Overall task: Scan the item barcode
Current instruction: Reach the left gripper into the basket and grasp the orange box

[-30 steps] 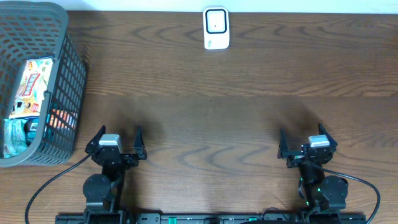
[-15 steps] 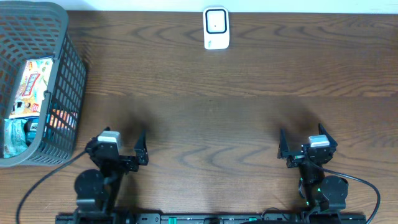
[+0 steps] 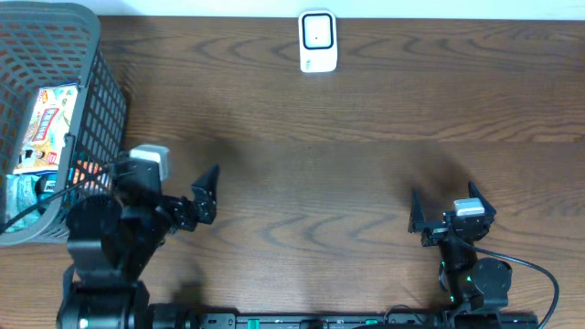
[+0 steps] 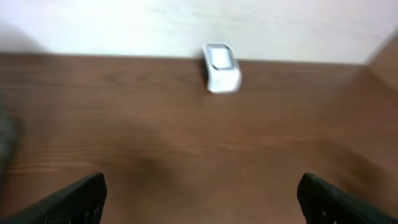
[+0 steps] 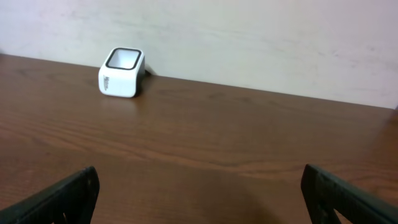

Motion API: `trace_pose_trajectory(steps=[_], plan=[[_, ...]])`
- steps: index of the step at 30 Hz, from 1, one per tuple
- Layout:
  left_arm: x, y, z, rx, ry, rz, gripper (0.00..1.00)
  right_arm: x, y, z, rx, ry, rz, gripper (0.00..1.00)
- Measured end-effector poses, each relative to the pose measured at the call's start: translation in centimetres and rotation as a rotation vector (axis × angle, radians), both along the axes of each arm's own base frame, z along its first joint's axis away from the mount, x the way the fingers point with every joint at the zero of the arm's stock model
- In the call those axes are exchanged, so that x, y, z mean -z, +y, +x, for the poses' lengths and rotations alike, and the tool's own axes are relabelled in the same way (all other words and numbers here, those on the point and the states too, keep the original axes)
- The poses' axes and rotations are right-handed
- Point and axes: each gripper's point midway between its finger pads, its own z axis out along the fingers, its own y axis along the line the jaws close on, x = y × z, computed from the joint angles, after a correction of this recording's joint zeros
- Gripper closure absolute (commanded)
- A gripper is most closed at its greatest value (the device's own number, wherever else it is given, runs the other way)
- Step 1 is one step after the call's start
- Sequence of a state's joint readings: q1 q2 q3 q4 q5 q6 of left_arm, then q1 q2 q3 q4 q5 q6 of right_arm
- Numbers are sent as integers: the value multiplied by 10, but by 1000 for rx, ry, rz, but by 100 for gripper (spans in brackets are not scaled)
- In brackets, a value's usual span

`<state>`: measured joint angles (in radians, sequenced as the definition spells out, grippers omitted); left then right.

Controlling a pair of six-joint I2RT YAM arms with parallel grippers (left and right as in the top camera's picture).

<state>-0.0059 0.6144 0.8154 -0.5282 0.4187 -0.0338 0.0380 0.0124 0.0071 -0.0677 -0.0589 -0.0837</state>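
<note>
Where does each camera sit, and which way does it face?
Overhead: above the table, looking straight down; left arm, right arm, basket, scanner.
Left wrist: on the left arm, facing the far wall; own fingers at bottom corners.
Right wrist: on the right arm, facing likewise; own fingers at bottom corners.
Shared: all three show the scanner.

Packets (image 3: 47, 117) in basket (image 3: 99, 108) at left, scanner (image 3: 317, 41) centre back

We see a dark brown wood-grain counter (image 3: 347, 174) filling most of the view. At the counter's left end a grey plastic mesh basket (image 3: 99, 100) stands upright. Along the counter's far edge rises a plain, pale wall (image 5: 261, 37).
</note>
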Motion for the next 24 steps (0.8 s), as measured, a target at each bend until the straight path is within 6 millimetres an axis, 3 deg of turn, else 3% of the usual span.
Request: trace_pose_trajectory(steps=[4,12,17,21,24], plan=[[1,-3,15,3,73,-40,2,0,0,0,0,0,0,1],[-100,28,77,-187,45,-85,2,0,0,0,1,1,0,1],[-141,83,110,-466,87,-69,2,0,-1,0,3,0,0,1],[-147,147,119,-735,141,-96,2,0,-1,0,3,1,0,1],[-139,198,115,-917,174,-149,2,0,-1,0,3,1,0,1]])
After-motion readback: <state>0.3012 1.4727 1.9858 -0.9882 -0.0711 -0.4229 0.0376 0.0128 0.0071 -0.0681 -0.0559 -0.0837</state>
